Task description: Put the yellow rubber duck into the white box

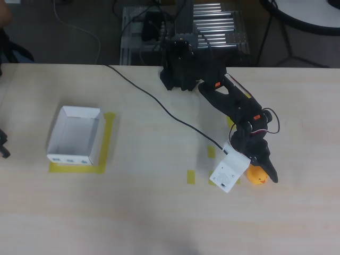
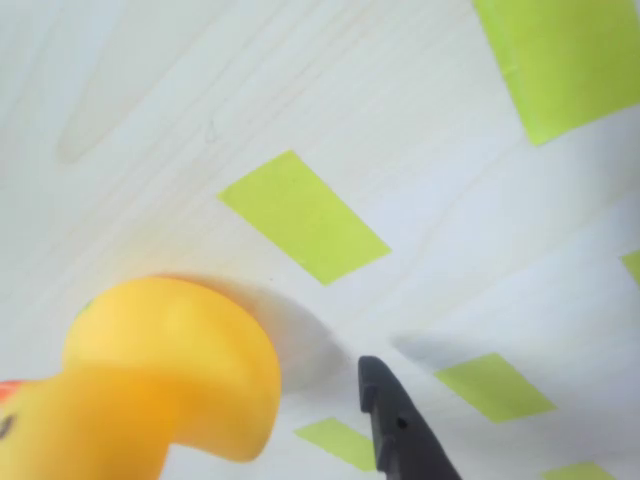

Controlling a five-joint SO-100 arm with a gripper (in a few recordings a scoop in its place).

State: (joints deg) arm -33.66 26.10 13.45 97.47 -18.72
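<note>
Overhead view: black arm (image 1: 223, 95) reaches from its base at the table's far edge toward the lower right. Gripper (image 1: 260, 172) is low over the tabletop, its white plate (image 1: 228, 171) on the left side and a black finger (image 1: 267, 167) on the right. The yellow rubber duck (image 1: 256, 176) sits on the table between plate and finger; whether either touches it, cannot tell. Jaws look spread around the duck, not pressed onto it.

Wrist view: duck (image 2: 165, 385) large at lower left, a bit of red-orange beak at the left edge. Black fingertip (image 2: 395, 420) stands apart from it on the right, with bare table between. Yellow tape patches (image 2: 303, 216) lie on the pale wood.

White box (image 1: 75, 135) sits well apart at the left of the table (image 1: 159, 212) in the overhead view, open side up, on a yellow tape outline (image 1: 105, 146). A black cable (image 1: 159, 106) crosses the table toward the gripper.
</note>
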